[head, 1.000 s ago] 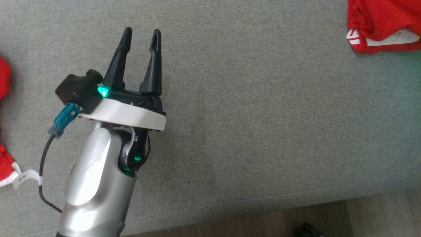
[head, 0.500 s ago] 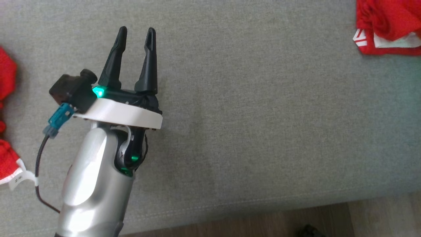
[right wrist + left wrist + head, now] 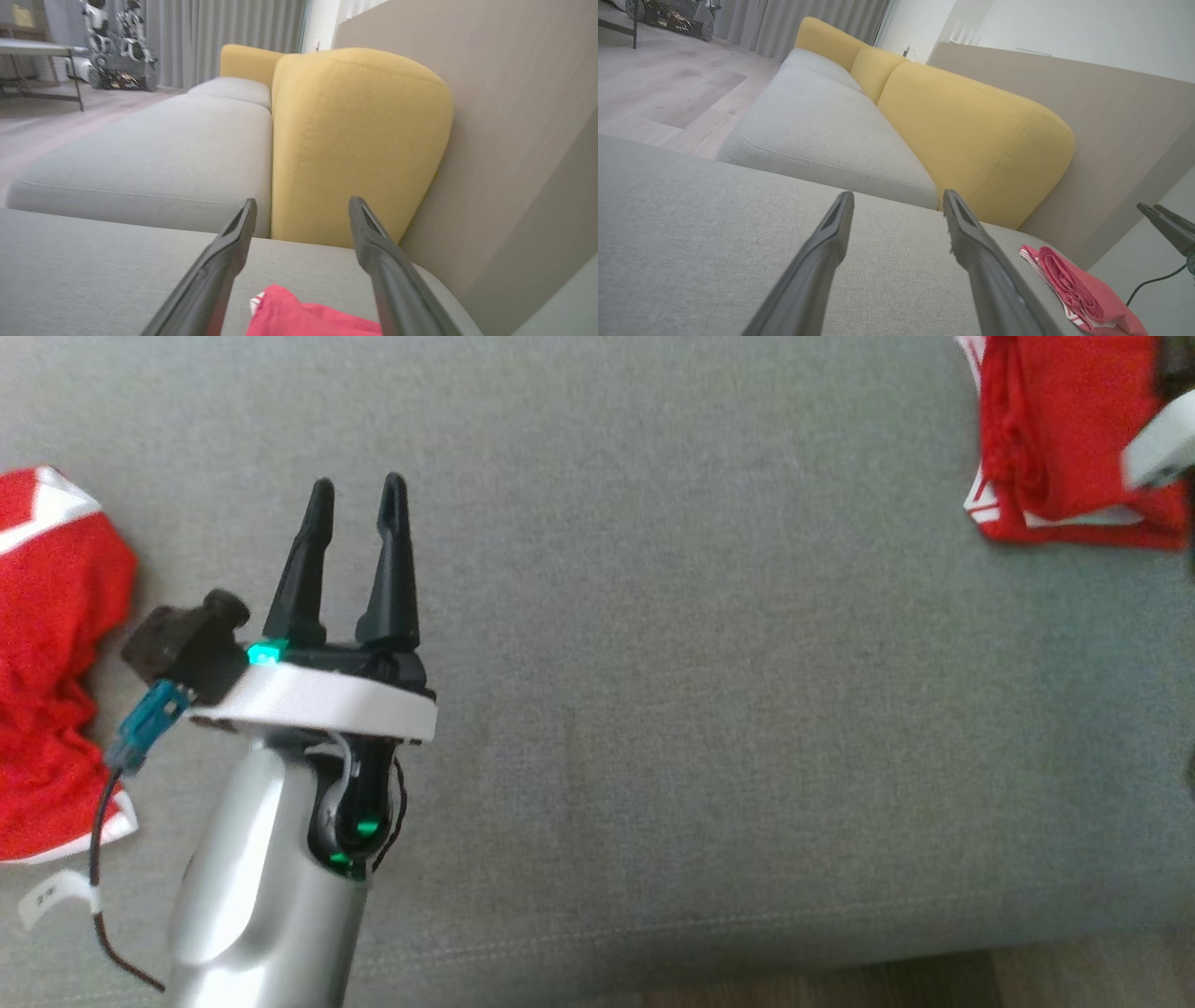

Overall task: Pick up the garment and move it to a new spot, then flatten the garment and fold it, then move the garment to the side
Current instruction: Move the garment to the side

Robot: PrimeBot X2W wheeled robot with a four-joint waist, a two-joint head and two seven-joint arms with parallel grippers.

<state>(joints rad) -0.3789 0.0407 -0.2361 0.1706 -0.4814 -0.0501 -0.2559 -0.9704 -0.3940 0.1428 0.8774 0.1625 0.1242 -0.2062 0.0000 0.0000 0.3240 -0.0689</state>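
In the head view, the left pincer (image 3: 358,485) is seen left of centre over the grey sofa cushion (image 3: 709,663). Its two dark fingers are spread apart and nothing is held between them. The red garment (image 3: 1055,439), edged in white, is found bunched at the upper right corner of the frame, lying on the cushion. A pale, blurred part of the right arm (image 3: 1158,448) is seen over the garment's right side. A second red cloth (image 3: 51,653) with white trim is seen at the left edge, well apart from the garment. In the right wrist view, the right pincer (image 3: 302,203) is shown open and empty. The garment is seen there at the bottom of the frame, low between the two fingers, and a yellow backrest (image 3: 355,140) is seen beyond them. In the left wrist view, the garment is placed at the lower right, near the cushion's edge.
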